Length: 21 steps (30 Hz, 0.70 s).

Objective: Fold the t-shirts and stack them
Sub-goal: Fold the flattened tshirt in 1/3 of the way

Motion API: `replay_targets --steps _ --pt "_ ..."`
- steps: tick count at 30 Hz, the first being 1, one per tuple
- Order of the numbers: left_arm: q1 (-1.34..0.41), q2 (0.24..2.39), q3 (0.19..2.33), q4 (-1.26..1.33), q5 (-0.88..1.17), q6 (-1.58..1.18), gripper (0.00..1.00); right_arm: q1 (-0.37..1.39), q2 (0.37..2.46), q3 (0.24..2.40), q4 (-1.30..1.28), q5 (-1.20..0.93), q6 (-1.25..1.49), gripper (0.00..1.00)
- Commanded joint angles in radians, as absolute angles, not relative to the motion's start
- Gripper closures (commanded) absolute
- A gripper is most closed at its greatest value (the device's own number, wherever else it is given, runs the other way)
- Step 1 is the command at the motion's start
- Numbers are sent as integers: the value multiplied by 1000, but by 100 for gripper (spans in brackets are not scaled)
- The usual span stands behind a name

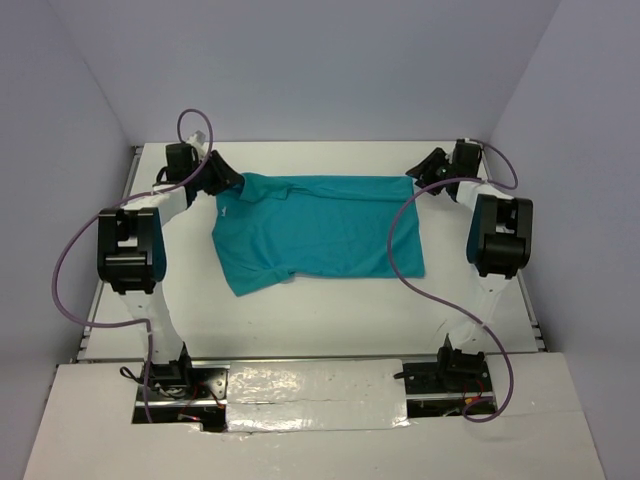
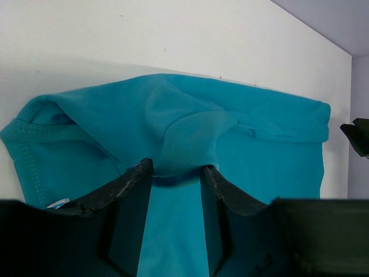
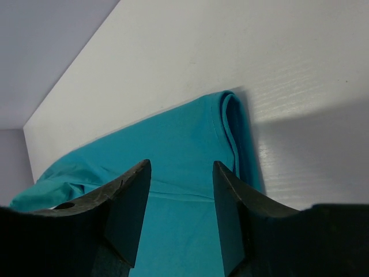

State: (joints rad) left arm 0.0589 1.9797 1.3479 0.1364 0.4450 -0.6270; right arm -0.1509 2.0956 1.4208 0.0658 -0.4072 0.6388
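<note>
Teal t-shirt (image 1: 320, 235) on table (image 1: 300, 315) – L hand (image 2: 177, 168), R hand (image 3: 181, 165) released; chest mark (image 1: 226, 210) unreadable.

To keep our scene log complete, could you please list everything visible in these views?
t-shirt: one, teal, folded over, lying across the far half of the table.
table: one, white, under everything.
cables: two, purple, looping at the left and right sides; the right one crosses the shirt's right edge.
arms: two, black and white, bases at the near edge.
left end effector: one, black, open, at the shirt's collar end.
right end effector: one, black, open, at the shirt's far right corner.
</note>
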Motion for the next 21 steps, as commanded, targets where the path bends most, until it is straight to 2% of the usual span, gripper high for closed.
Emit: replay_targets --steps 1,5,9,10,15,16,21 --pt "74 1902 1342 158 474 -598 48 -166 2013 1413 60 -402 623 44" --pt "86 1864 1324 155 471 -592 43 -173 1999 1408 58 -397 626 43" --pt "101 1819 1302 143 456 -578 42 -178 1982 1396 61 -405 615 43" --pt "104 1812 1299 141 451 -575 37 -179 1979 1393 61 -411 614 43" --pt "113 1747 1264 120 400 -545 37 -178 1948 1379 60 -439 583 43" --pt "114 1724 1255 127 391 -542 38 -179 1945 1381 57 -460 577 42" --pt "109 1765 1314 120 477 -552 65 -179 1924 1390 52 -583 493 43"
